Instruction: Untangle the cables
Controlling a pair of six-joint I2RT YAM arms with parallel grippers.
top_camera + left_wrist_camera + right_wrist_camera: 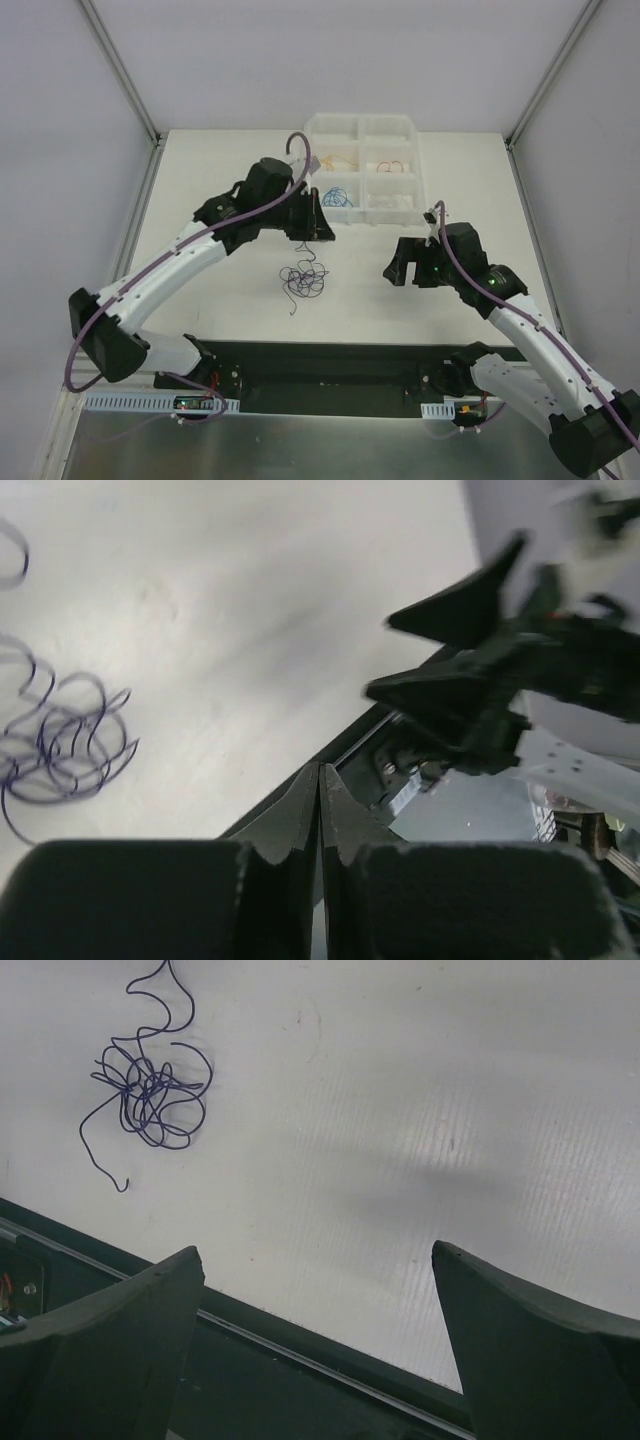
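The blue cable [337, 194], orange cable [340, 158] and red cable [392, 166] lie in the tray [362, 150]. You have the dark purple tangle [302, 279] left, knotted on the surface [470, 190] between the arms. Your left tool [320, 776] is pressed together, empty; your right tool [315, 1260] is spread.

It looks like a robotics lab, a closed-in test cell. A left robot arm [170, 270] and a right robot arm [530, 335] are bolted to a black base plate [330, 370] at the near edge of a plain white counter [370, 300]. Blank white panels [330, 60] and bare metal frame posts [118, 65] wall it in.
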